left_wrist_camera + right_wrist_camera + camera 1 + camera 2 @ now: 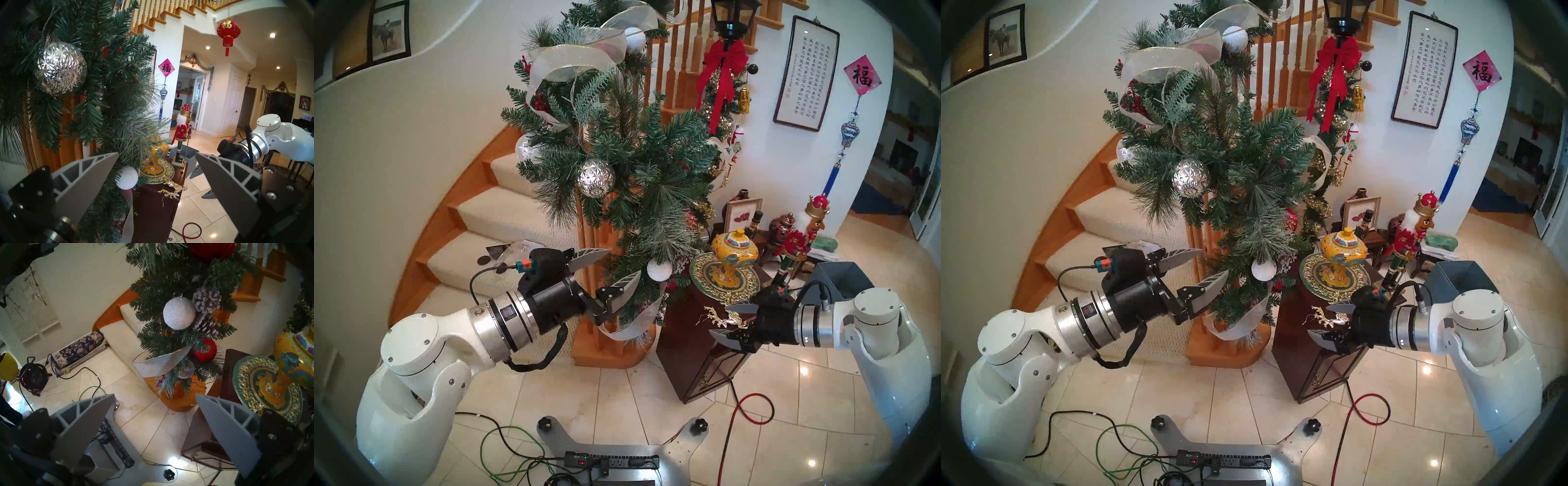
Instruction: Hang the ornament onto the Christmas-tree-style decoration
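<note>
The ornament (721,317), a flat gold-and-silver reindeer, lies on top of a dark wooden cabinet (687,342); it also shows in the left wrist view (171,188). My right gripper (719,320) is open at the cabinet's front right corner. From the head its fingers bracket the reindeer, but the left wrist view shows them apart from it. The reindeer is hidden from the right wrist view. The green garland (636,163) with silver ribbon hangs down the stair post. My left gripper (624,262) is open and empty beside its lower branches.
A silver faceted ball (596,178) and a white snowy ball (659,268) hang in the garland. A yellow jar (734,253) on a green-gold plate (707,281) shares the cabinet. A nutcracker (802,237) and grey box (843,275) stand behind. Cables (751,407) cross the floor.
</note>
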Motion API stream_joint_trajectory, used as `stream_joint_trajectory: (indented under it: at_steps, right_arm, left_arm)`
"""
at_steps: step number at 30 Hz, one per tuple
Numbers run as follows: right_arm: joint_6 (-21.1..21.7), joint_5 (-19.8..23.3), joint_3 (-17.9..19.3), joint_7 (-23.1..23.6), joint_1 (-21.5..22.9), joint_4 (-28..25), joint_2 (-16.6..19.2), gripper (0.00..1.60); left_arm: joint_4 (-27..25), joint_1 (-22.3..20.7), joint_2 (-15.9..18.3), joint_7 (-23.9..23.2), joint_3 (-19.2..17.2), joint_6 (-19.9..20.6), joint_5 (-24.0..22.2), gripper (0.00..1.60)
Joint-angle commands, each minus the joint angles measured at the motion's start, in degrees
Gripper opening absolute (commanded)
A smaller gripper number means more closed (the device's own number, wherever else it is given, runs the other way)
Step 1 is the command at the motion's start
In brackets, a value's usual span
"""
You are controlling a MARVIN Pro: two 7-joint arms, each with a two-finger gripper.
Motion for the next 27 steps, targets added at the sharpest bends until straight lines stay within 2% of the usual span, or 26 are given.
stream_joint_trajectory:
  at_steps: [1,18,27]
  right_arm:
    - [-0.3,0.2,-0.4,0.1,2.3,0.7,0.8,1.6]
    - [0.3,-3.6,-6.6,-2.2,6.8,2.4,3.1,1.6]
    - [2.5,-6.9,-10.5,-4.8,9.0,2.5,4.3,1.6]
  left_arm:
    - [-0.3,0.0,0.0,0.0,0.0,-0.1,0.0,1.6]
    - [-0.3,0.0,0.0,0.0,0.0,-0.1,0.0,1.6]
    - [-0.3,0.0,0.0,0.0,0.0,-0.1,0.0,1.6]
